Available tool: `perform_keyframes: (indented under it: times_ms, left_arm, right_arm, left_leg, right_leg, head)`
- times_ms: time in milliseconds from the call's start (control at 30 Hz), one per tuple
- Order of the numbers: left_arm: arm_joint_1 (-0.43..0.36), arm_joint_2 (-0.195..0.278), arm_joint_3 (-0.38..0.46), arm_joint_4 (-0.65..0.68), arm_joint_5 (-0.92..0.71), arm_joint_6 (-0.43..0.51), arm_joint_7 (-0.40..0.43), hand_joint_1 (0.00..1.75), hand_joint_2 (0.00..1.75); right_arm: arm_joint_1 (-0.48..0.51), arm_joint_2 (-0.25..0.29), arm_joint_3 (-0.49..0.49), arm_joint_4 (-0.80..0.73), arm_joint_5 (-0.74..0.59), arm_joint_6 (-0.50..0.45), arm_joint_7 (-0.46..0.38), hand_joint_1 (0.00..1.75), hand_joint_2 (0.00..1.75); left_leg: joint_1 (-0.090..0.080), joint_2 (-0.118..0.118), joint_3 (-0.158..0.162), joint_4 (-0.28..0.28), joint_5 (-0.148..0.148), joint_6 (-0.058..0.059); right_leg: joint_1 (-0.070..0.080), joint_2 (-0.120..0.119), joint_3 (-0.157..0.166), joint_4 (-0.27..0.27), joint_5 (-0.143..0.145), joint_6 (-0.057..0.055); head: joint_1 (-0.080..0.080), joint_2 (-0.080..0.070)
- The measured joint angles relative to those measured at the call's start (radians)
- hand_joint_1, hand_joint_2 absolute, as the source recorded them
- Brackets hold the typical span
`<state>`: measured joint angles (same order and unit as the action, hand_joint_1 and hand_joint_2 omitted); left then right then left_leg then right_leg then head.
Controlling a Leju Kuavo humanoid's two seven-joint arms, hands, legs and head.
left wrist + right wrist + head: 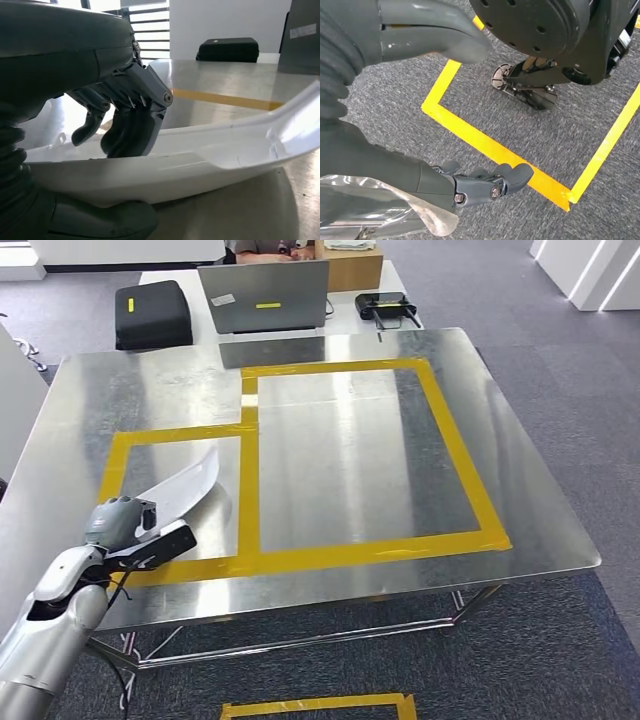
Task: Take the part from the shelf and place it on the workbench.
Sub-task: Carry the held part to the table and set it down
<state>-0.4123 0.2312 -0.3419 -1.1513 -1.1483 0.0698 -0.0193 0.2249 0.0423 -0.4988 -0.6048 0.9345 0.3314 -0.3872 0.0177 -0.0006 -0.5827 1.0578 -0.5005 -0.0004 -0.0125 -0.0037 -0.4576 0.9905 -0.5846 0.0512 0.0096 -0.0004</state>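
There — part (185, 485) in left hand (124, 525)

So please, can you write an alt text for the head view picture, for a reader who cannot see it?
The robot's left hand holds a long white curved part over the smaller yellow-taped box on a shiny metal workbench. Behind the workbench are a grey laptop and a black case.

Hand: my right hand (433, 115) hangs over the floor, holding nothing, thumb and fingers apart.
Thumb: thick and grey, lying straight.
Fingers: my darker fingers (497, 182) reach out nearly straight (their tips over a tape line).
Floor: grey carpet (584, 210).
Tape: yellow tape (486, 142) runs in lines that meet at a corner.
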Motion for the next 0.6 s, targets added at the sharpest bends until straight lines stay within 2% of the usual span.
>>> perform_keyframes:
  times_ms: [133, 267, 433, 600]
  left_arm:
    - [0.0, -0.002, -0.012, 0.007, -0.007, 0.017, 0.032, 0.0, 1.75]
    - [0.019, -0.002, -0.008, -0.005, -0.015, 0.083, 0.055, 0.0, 0.0]
    - [0.119, -0.02, 0.041, -0.143, 0.074, 0.224, 0.021, 0.0, 0.0]
    - [0.304, -0.073, 0.123, -0.414, 0.227, 0.384, -0.121, 0.0, 0.0]
  right_arm:
    - [-0.008, -0.006, 0.012, 0.027, -0.013, -0.012, 0.0, 0.0, 0.0]
    - [-0.004, -0.008, 0.022, 0.033, -0.03, -0.01, 0.012, 0.0, 0.0]
    - [0.036, 0.003, 0.031, -0.011, -0.057, 0.022, 0.073, 0.0, 0.0]
    - [0.136, 0.096, 0.026, -0.21, -0.053, 0.07, 0.218, 0.0, 0.0]
  left_leg:
    - [0.0, 0.0, 0.0, 0.0, 0.0, 0.0]
    - [0.0, 0.0, 0.0, -0.001, 0.0, 0.0]
    - [0.0, 0.0, 0.0, -0.001, 0.0, 0.0]
    - [-0.003, 0.0, 0.0, 0.001, -0.005, 0.003]
  right_leg:
    - [0.0, 0.0, 0.0, 0.0, 0.0, 0.0]
    - [0.0, 0.0, 0.003, 0.0, 0.0, 0.0]
    - [0.0, 0.0, 0.005, 0.0, 0.0, 0.0]
    - [-0.002, 0.0, 0.001, -0.003, -0.002, 0.0]
  head:
    - [0.0, 0.0]
    - [0.0, 0.0]
    - [0.0, 0.0]
    - [0.0, 0.0]
